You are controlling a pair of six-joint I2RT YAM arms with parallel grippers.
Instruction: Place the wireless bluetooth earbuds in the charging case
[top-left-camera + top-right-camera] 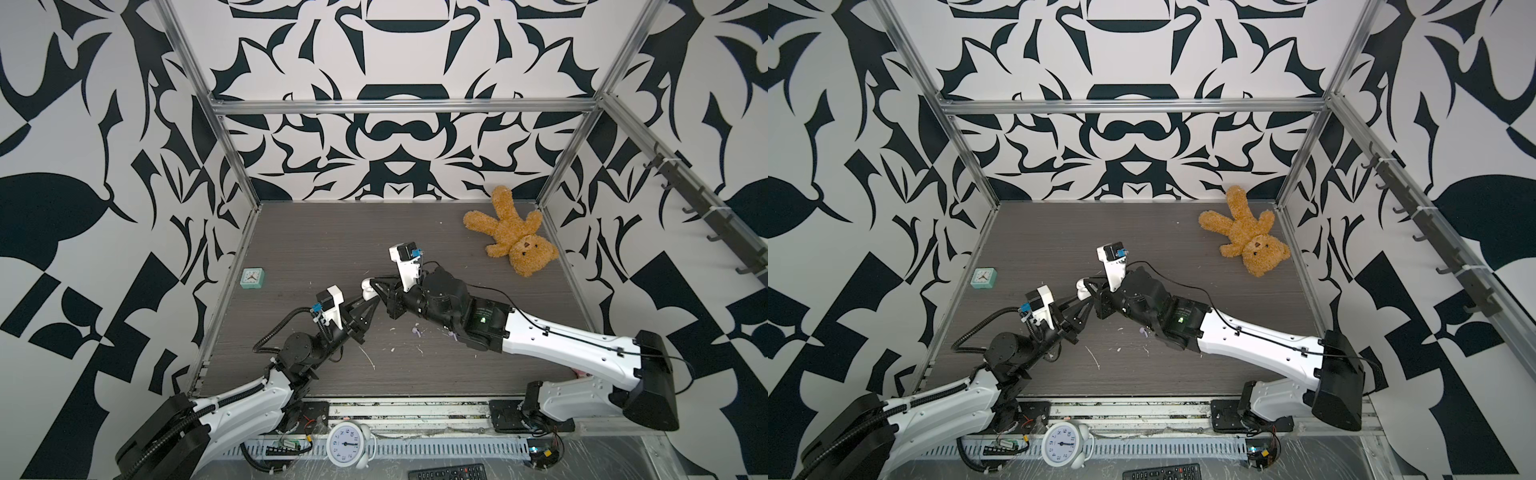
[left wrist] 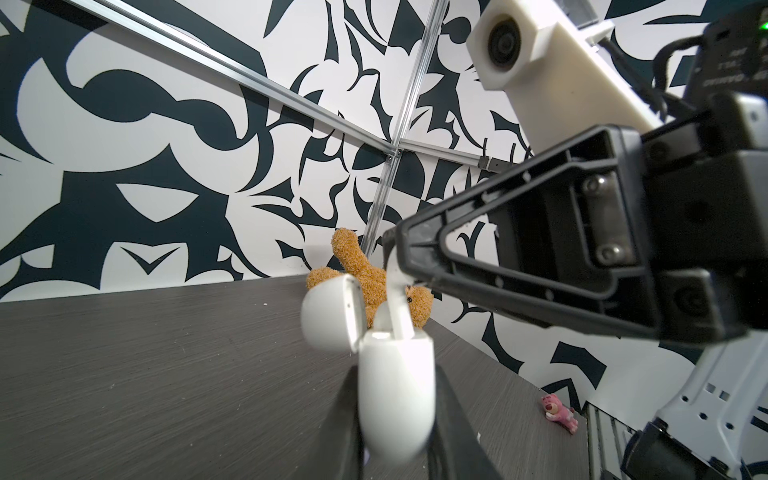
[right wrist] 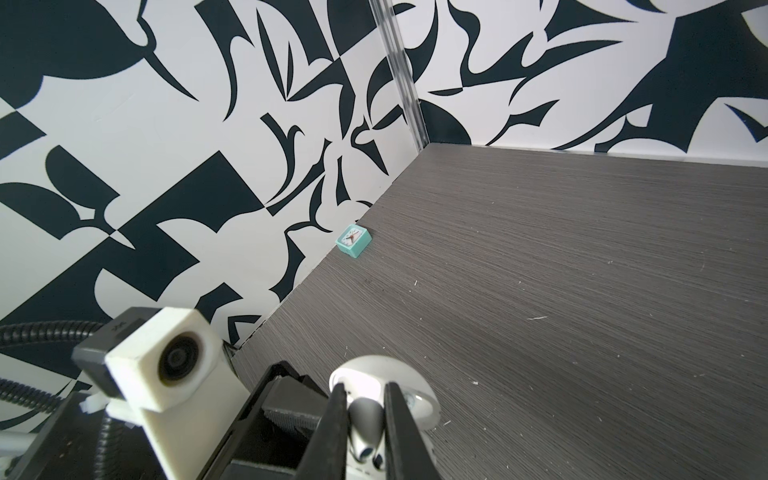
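Observation:
My left gripper (image 2: 397, 399) is shut on the white charging case (image 2: 395, 386), holding it above the table with its lid (image 2: 330, 311) open. In both top views the case (image 1: 368, 291) (image 1: 1082, 289) hangs mid-table where the two grippers meet. My right gripper (image 3: 365, 399) is shut on a white earbud (image 3: 365, 419). In the left wrist view that earbud (image 2: 399, 307) stands with its stem down in the case mouth, below the right gripper (image 2: 395, 249). Small pale purple bits lie on the table beside the right arm.
A brown teddy bear (image 1: 513, 232) lies at the back right. A small teal clock (image 1: 252, 278) sits by the left wall. A pink toy (image 2: 559, 409) lies near the right wall. White scraps (image 1: 368, 357) litter the front of the table. A round white alarm clock (image 1: 347, 442) stands beyond the front edge.

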